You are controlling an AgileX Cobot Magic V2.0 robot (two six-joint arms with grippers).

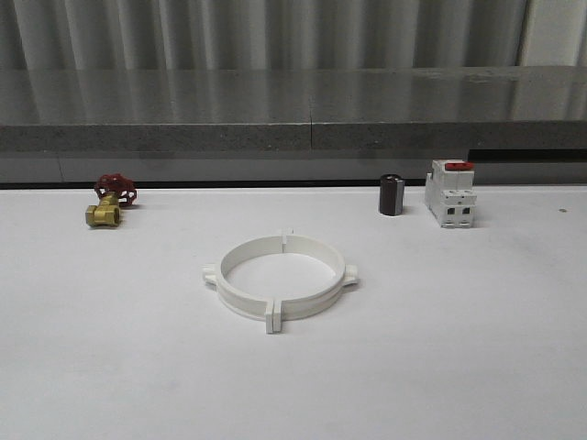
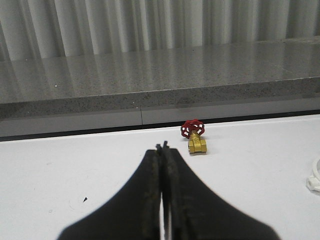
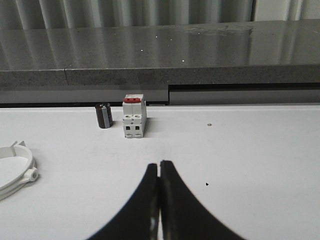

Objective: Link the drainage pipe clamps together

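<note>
The two white drainage pipe clamps (image 1: 280, 275) lie on the table's middle, their end lugs meeting front and back so they form one wide ring. An edge of that ring (image 2: 314, 180) shows in the left wrist view, and a part of it (image 3: 15, 167) in the right wrist view. My left gripper (image 2: 161, 146) is shut with nothing between its black fingers, above bare table well short of the brass valve. My right gripper (image 3: 159, 163) is shut and empty too, over bare table in front of the breaker block.
A brass valve with a red handwheel (image 1: 110, 202) sits at the back left. A small dark cylinder (image 1: 392, 194) and a white breaker block with a red top (image 1: 449, 192) stand at the back right. A grey stone ledge (image 1: 293, 115) runs behind the white table (image 1: 459, 348).
</note>
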